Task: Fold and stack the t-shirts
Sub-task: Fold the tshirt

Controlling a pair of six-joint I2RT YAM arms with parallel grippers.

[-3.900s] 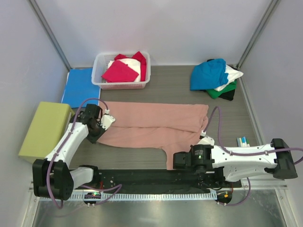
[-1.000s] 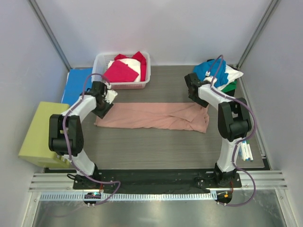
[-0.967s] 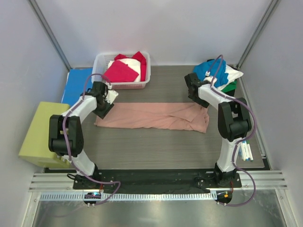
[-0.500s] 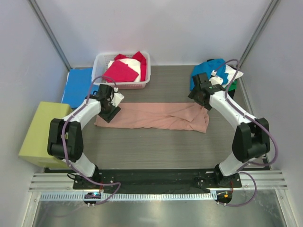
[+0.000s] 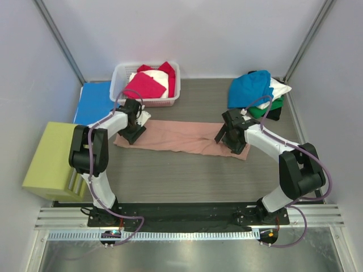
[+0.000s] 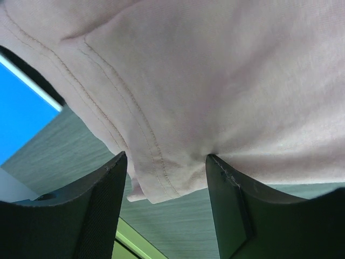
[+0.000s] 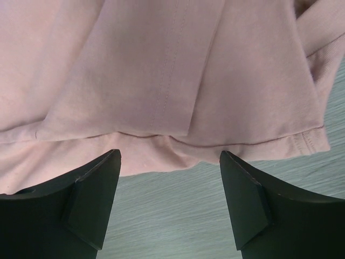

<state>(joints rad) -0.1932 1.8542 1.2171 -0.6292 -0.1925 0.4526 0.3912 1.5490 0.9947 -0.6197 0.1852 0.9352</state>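
Note:
The dusty-pink t-shirt (image 5: 181,137) lies folded into a long strip across the middle of the table. My left gripper (image 5: 135,131) is at its left end, open, with the hemmed corner (image 6: 156,183) lying between the fingers (image 6: 102,210). My right gripper (image 5: 232,139) is at the strip's right end, open, and the shirt's near edge (image 7: 161,156) sits just beyond its fingertips (image 7: 248,199). Magenta and white t-shirts (image 5: 144,85) fill a basket. Teal-blue (image 5: 249,88), white (image 5: 279,88), green (image 5: 262,111) and black t-shirts are piled at the back right.
A white basket (image 5: 118,90) stands at the back left. The flat blue folder (image 5: 93,103) lies beside it, and the yellow-green box (image 5: 52,157) sits at the left edge. Grey walls close in both sides.
The pink shirt went from a wide spread to a narrow strip. In the last second both grippers moved from its far corners down onto its ends, the right one shifting nearer.

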